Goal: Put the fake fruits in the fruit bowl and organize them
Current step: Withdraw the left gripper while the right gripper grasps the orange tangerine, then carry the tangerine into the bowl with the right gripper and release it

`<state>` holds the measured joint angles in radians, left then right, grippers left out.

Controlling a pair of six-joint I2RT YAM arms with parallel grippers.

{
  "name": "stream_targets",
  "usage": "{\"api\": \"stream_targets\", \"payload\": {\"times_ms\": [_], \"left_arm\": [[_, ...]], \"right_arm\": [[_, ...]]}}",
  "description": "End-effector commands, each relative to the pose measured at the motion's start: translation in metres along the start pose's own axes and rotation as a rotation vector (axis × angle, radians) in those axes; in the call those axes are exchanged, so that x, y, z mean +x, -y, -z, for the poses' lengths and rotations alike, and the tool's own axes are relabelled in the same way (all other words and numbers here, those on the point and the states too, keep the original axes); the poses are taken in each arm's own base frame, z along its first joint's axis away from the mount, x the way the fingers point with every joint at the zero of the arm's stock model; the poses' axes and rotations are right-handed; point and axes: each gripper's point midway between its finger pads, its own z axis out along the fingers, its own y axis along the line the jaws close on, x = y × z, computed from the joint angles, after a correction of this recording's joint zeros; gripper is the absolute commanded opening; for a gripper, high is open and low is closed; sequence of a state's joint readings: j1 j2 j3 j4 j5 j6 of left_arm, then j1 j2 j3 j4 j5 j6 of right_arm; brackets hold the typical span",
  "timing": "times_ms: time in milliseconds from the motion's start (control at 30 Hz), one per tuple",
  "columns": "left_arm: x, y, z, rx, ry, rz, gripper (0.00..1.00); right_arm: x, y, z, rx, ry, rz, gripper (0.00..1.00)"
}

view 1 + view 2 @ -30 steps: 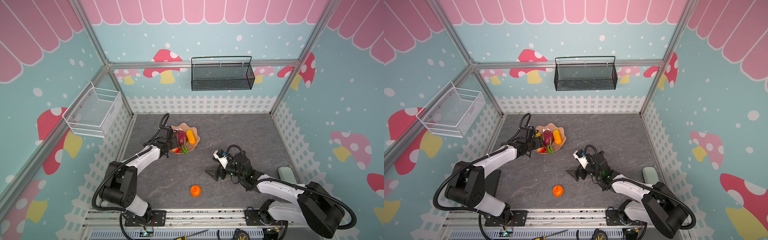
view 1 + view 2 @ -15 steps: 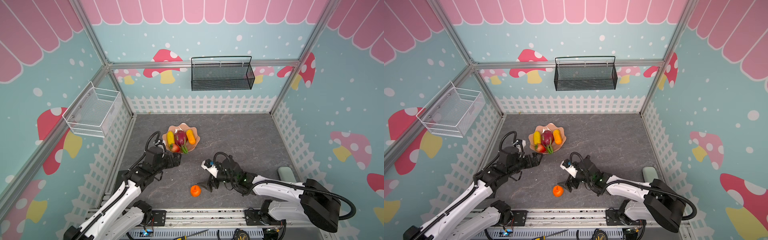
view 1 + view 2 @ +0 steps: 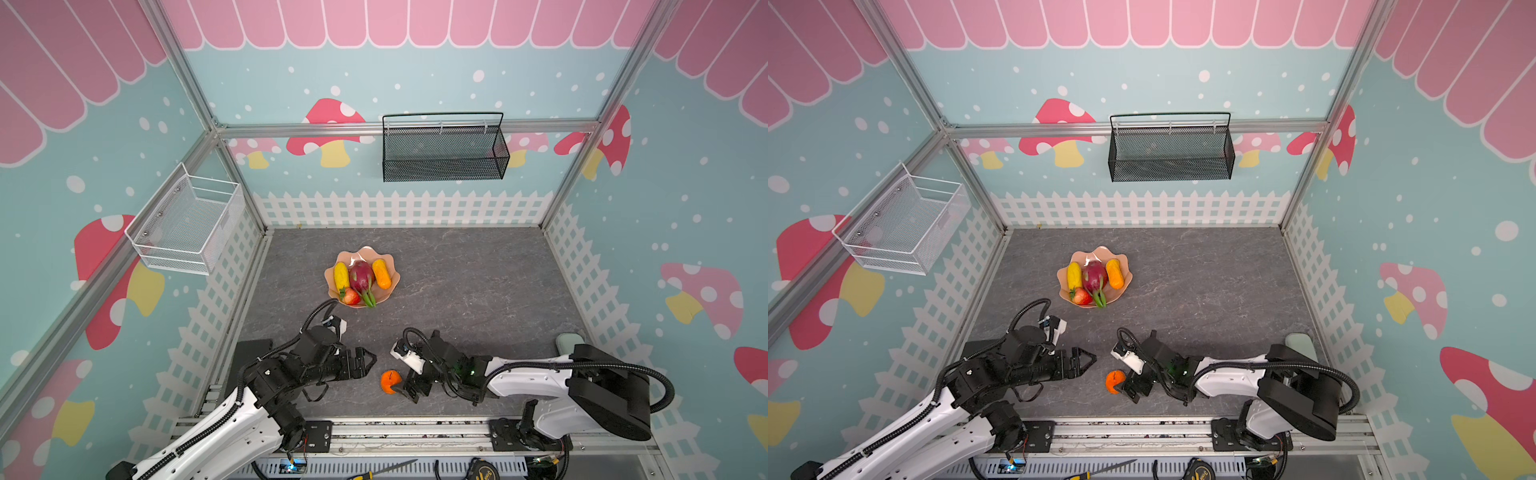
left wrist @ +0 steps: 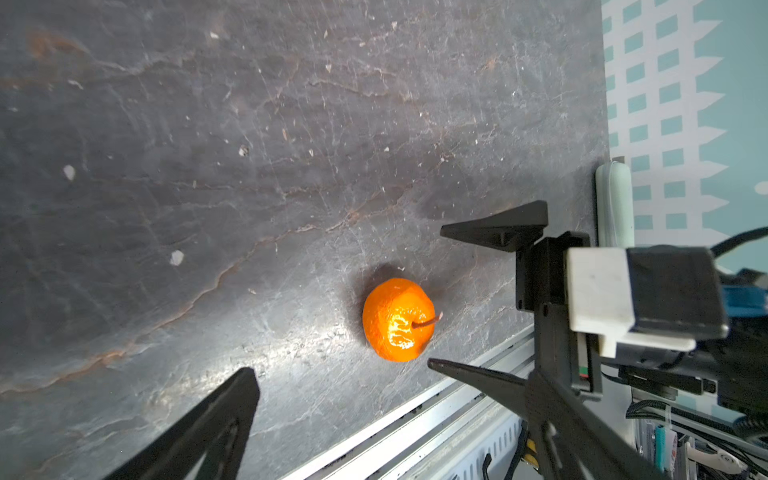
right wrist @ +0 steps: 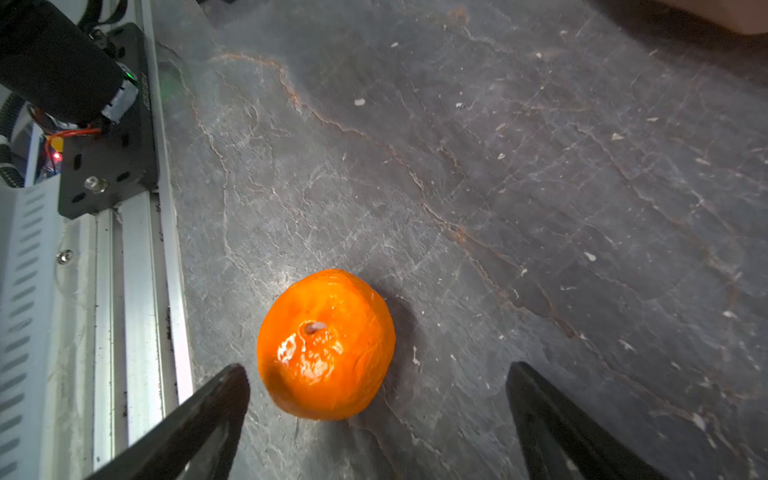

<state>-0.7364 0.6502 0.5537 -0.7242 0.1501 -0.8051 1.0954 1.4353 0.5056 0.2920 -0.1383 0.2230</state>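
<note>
You have 4 of the 5 fake fruits in the fruit bowl (image 3: 396,272) already. The yellow oblong fruit (image 3: 341,275), the dragon fruit (image 3: 360,277) and the orange-yellow oblong fruit (image 3: 381,273) lie lengthwise side by side. The strawberry (image 3: 351,296) is tucked at the near rim, beside the dragon fruit's green tips. That row looks deliberate, and it leaves a bare patch at the near rim on the other side of those tips, where I judge 1 more fruit could sit. The round orange (image 3: 390,381) lies alone on the surface (image 3: 457,291), close to the front rail (image 5: 137,291) and well apart from the bowl. It is squat and glossy, with slightly wrinkled skin and a thin stem stub on top. Your right jaws are spread fully wide and hold nothing. They sit low over the surface with the orange just ahead of the tips and nearer to 1 fingertip (image 5: 235,376) than to the other, and I cannot tell whether that tip touches it. I read this as lining up a grasp round the widest part. Your left jaws are also fully open and empty. They point at the orange from its opposite side, near it but apart, which seems to leave the pick to the right arm.
</note>
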Motion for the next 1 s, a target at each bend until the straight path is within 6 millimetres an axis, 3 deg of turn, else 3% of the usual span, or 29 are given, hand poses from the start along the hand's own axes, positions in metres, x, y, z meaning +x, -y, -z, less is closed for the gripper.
{"api": "stream_targets", "payload": {"times_ms": [0,333,433,500,600,700,800,967], "left_arm": [[0.006,-0.011,-0.001,-0.047,-0.006,0.041,1.0],[-0.002,-0.015,0.008,-0.053,0.062,0.046,1.0],[-0.005,-0.016,0.011,-0.054,0.081,0.048,1.0],[-0.006,-0.017,0.013,-0.056,0.096,0.052,1.0],[-0.01,-0.018,0.015,-0.064,0.117,0.052,1.0],[-0.02,-0.015,0.021,-0.069,0.163,0.028,1.0],[-0.037,-0.009,0.027,-0.091,0.219,-0.012,1.0],[-0.067,0.0,0.026,-0.141,0.278,-0.082,1.0]], "right_arm": [[-0.01,-0.004,-0.006,0.001,0.002,0.003,1.0],[-0.002,-0.009,-0.027,-0.006,-0.057,0.01,0.93],[0.0,-0.008,-0.029,0.007,-0.073,0.007,0.81],[-0.004,-0.004,-0.027,0.028,-0.065,0.0,0.68],[-0.013,0.001,-0.023,0.066,-0.048,0.0,0.65],[-0.035,0.012,-0.016,0.115,-0.014,0.009,0.65],[-0.07,0.03,-0.007,0.152,0.032,-0.004,0.65],[-0.128,0.095,0.011,0.242,0.136,-0.116,0.64]]}}
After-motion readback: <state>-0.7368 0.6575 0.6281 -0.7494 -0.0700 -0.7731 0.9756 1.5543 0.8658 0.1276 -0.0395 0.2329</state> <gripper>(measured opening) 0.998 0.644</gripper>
